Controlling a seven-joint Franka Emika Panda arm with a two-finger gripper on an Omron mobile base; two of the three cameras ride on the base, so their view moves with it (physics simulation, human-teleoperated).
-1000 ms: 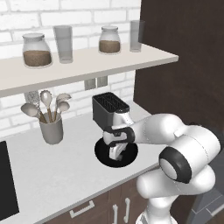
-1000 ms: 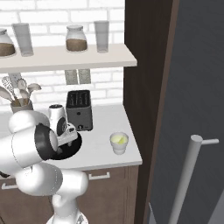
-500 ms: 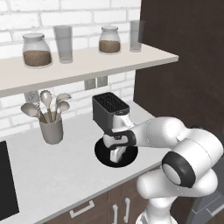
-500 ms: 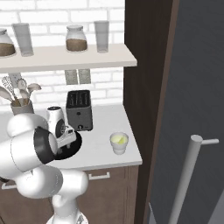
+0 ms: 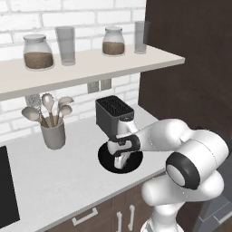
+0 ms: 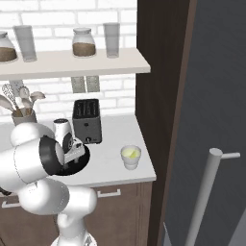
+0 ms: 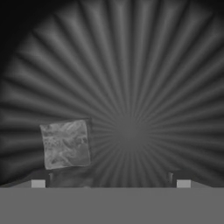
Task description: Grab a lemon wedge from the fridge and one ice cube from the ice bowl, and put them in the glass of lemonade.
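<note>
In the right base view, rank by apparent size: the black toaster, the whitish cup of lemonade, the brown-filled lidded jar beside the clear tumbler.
1. Black toaster
2. Brown-filled lidded jar
3. Whitish cup of lemonade; it sits nearest the camera, so it is truly smallest.

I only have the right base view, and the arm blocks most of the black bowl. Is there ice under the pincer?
Observer: Yes. In the hand view one ice cube lies in the ice bowl, beside one fingertip, off centre.
Operator: Is the pincer open?
Observer: Open; the pincer has its tips wide apart with the cube unclamped.
Operator: How low is it?
Observer: The left base view shows the pincer down inside the ice bowl, in front of the toaster.
</note>
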